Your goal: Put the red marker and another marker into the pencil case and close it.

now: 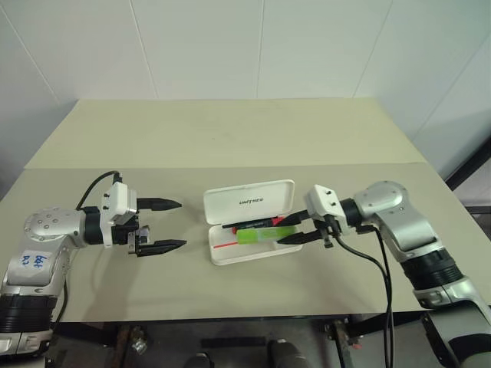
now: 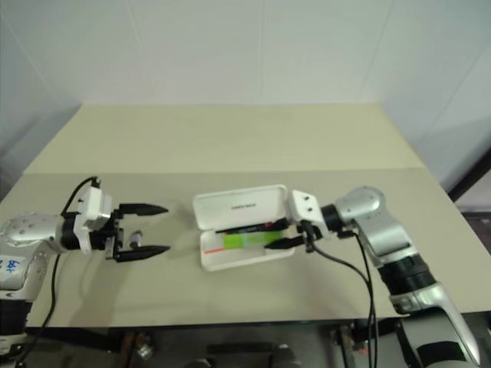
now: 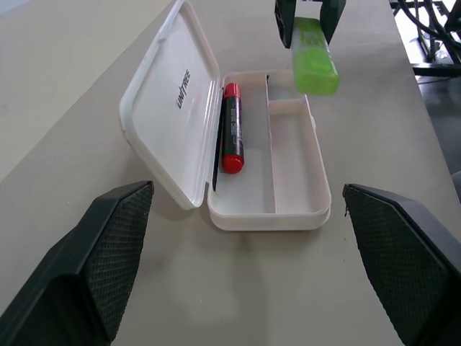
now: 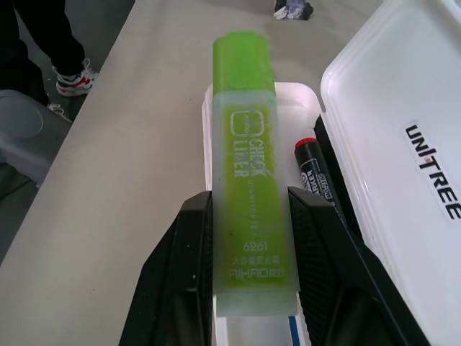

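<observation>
On the beige table [image 1: 230, 138], near its front edge and about midway along it, the pencil case [image 1: 249, 222] lies open with its lid propped toward the back, and the red marker [image 3: 231, 127] already rests in the rear compartment. I have the green highlighter [image 4: 248, 194] clamped in my right gripper [image 1: 288, 234], hanging over the empty front compartment, its long axis roughly in line with that trough (so mostly a straight lowering, I judge). My left gripper [image 1: 170, 225], jaws spread wide and empty, waits off the case's left end.
</observation>
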`<state>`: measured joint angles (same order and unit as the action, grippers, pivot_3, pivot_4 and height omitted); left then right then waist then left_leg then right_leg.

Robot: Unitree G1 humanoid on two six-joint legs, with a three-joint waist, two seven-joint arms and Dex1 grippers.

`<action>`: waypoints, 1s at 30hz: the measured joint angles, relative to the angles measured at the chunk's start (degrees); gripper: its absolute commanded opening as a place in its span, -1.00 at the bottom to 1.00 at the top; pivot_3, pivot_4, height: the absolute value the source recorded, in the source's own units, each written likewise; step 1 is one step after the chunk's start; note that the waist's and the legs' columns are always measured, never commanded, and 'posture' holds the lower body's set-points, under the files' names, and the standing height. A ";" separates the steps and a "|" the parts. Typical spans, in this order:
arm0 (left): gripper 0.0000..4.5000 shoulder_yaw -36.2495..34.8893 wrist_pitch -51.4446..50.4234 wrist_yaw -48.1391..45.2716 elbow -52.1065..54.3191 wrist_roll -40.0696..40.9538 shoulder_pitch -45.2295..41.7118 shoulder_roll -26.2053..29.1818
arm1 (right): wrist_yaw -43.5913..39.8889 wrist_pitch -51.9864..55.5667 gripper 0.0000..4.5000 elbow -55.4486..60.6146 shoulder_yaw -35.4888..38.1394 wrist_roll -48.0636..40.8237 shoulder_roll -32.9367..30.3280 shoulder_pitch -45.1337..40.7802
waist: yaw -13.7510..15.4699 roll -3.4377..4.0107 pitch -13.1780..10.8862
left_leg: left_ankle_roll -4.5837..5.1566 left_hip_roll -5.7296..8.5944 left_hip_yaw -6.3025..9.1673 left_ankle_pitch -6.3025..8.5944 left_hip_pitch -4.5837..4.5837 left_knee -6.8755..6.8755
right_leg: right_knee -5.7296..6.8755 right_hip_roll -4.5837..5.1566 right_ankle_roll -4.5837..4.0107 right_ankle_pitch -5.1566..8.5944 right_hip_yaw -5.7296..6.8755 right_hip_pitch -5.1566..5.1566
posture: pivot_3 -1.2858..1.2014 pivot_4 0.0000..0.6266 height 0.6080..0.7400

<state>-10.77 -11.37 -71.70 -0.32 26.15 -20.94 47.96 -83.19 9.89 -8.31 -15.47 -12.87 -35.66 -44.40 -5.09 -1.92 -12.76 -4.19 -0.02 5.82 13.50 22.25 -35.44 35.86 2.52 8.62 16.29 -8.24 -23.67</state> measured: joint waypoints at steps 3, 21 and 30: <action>1.00 -0.54 -0.23 0.64 0.89 0.48 1.61 0.12 | 0.14 -0.79 -0.51 -1.54 -1.89 1.39 2.53 -0.90 | 0.02 0.00 0.00 | 0.00 -0.02 0.01 0.00 -0.03 0.08 | 0.04 -0.01 -0.04 0.02 0.02 -0.02 | 0.03 -0.52 1.00; 1.00 -1.85 -1.86 2.18 4.27 0.78 3.76 0.49 | 0.84 -6.12 -0.51 -11.44 -6.43 7.30 8.93 -2.55 | 0.03 0.00 0.00 | 0.00 -0.02 0.03 0.00 -0.03 0.16 | 0.03 0.00 -0.05 0.03 0.05 -0.03 | 0.03 -0.52 1.00; 1.00 -1.93 -1.95 2.27 4.29 0.78 3.76 0.49 | 1.06 -7.30 -0.51 -12.54 -6.61 8.07 10.05 -2.64 | 0.04 0.00 0.00 | 0.00 -0.02 0.03 0.00 -0.03 0.17 | 0.02 0.00 -0.06 0.03 0.05 -0.03 | 0.03 -0.52 1.00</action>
<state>-12.70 -13.32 -69.43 3.97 26.93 -17.18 48.45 -82.12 2.59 -20.85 -22.08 -4.80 -25.61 -47.03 -5.06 -1.92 -12.76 -4.19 -0.04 5.85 13.50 22.22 -35.27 35.88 2.53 8.56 16.32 -8.19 -23.70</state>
